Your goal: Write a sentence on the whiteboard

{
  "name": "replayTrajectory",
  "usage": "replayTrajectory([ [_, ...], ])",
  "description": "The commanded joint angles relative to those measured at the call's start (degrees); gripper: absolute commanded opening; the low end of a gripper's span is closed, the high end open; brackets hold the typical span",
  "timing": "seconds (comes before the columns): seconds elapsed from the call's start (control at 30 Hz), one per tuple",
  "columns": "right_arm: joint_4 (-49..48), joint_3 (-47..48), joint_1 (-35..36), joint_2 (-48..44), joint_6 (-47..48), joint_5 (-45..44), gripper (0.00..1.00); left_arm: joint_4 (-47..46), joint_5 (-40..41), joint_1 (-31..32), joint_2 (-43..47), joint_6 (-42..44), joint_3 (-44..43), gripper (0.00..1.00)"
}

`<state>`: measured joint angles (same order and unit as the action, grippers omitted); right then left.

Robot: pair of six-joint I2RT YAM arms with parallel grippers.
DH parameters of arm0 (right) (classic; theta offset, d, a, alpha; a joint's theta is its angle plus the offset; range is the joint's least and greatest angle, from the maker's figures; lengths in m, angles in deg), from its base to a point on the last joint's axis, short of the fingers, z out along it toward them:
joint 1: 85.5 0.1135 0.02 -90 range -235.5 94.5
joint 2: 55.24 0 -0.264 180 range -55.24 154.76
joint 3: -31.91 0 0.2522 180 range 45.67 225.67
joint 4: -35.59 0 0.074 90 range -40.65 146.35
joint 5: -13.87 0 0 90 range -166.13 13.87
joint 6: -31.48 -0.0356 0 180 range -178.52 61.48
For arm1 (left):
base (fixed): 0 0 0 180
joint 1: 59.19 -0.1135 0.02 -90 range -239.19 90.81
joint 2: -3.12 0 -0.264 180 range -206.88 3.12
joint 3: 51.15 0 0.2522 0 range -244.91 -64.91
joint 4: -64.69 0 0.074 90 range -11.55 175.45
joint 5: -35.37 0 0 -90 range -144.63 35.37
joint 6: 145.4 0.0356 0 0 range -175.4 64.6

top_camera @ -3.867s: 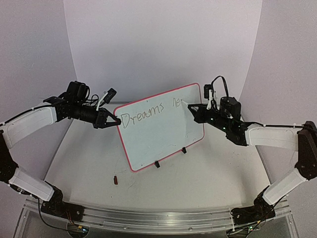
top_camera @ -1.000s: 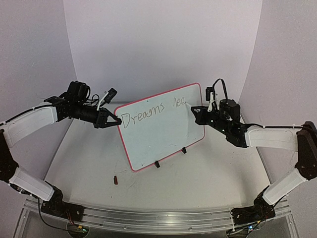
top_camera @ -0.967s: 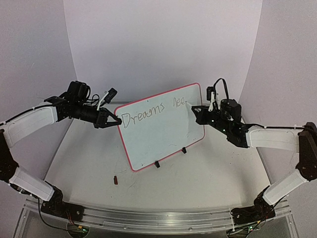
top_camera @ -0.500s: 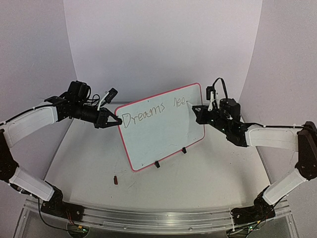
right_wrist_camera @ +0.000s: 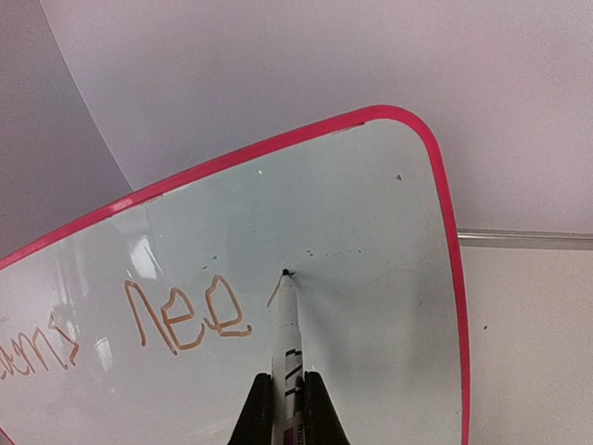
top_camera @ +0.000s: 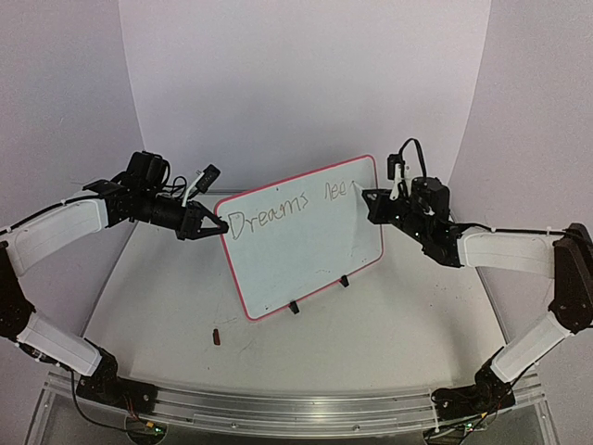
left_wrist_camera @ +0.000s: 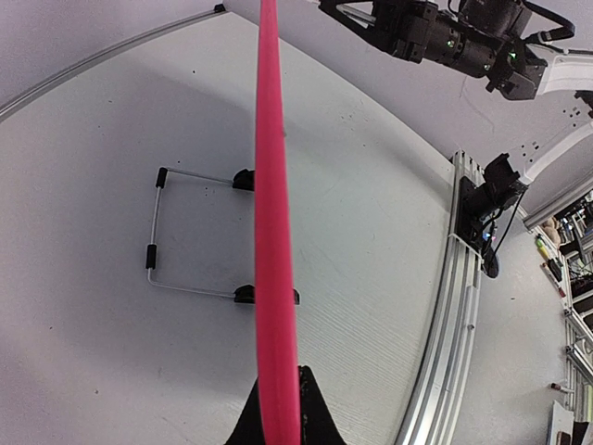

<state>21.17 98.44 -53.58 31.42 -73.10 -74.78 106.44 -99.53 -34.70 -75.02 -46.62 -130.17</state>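
Observation:
The whiteboard (top_camera: 306,246), white with a thin red frame, stands tilted on black feet mid-table. The sentence (top_camera: 278,213) on it reads "Dreams" then "Nee"; the right wrist view shows "Nee" (right_wrist_camera: 185,315). My left gripper (top_camera: 215,225) is shut on the board's left edge, seen edge-on as a red strip (left_wrist_camera: 275,232) between the fingers. My right gripper (top_camera: 369,199) is shut on a white marker (right_wrist_camera: 286,343) whose dark tip touches the board just right of "Nee", at the top of a short stroke. The board's top right corner (right_wrist_camera: 431,148) lies beyond the tip.
A small dark red object (top_camera: 218,337), perhaps the marker cap, lies on the table near the front left of the board. The board's wire stand and black feet (left_wrist_camera: 246,295) rest on the table. An aluminium rail (top_camera: 296,408) runs along the near edge.
The right gripper has moved the marker right and slightly up along the top line; "Ne" has grown to "Nee" and a new stroke has begun. The left gripper and board have not moved.

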Motion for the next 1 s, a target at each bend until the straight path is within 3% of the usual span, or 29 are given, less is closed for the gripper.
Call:
replayTrajectory([
  [0.0,-0.36,2.39,-0.25,0.79,1.96,1.68,0.0,3.64,1.4,1.29,-1.59,0.89,-0.15,0.0],
  [0.3,0.13,0.07,-0.23,-0.14,3.16,5.56,0.0,3.61,1.33,1.37,-1.63,0.89,-0.15,0.0],
  [0.97,1.04,-0.02,-0.23,-0.7,2.97,-0.69,0.0,3.58,1.3,1.44,-2.02,0.88,-0.16,0.0],
])
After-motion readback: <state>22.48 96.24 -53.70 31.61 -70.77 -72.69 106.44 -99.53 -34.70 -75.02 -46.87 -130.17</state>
